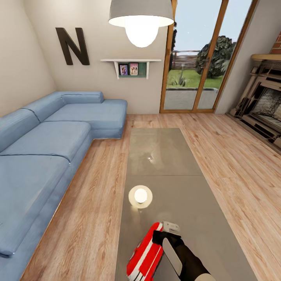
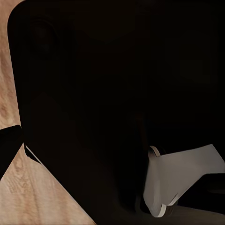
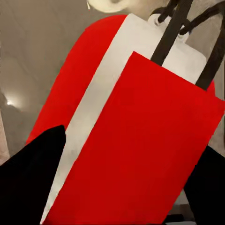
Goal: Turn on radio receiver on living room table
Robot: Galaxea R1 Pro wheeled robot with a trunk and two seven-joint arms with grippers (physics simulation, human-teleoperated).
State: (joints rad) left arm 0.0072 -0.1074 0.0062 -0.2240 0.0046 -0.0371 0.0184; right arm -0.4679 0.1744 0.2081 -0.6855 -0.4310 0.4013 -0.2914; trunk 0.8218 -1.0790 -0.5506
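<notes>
Your right gripper (image 1: 166,238) is right on the radio receiver (image 1: 144,255), which lies at the near end of the table (image 1: 168,156), close to its left edge. In the right wrist view the radio receiver (image 3: 136,140) sits directly between and ahead of the two dark fingertips (image 3: 33,178), one on each side of the red body, so the jaws are spread wide around it; you cannot tell from these pictures whether they press on it. The box's long axis runs away from your hand and slightly to its right, toward the wire handle (image 3: 187,28) at the far end. The dial does not face the wrist camera, so judge the switch to lie on another face.

Your left arm is folded back against something dark; its opening cannot be told.

Beyond the radio the tabletop is open and glossy. To the hand's left the table edge is near, with wood floor (image 1: 93,195) and the blue sofa (image 1: 43,148) past it, so press downward or rightward, not left.
</notes>
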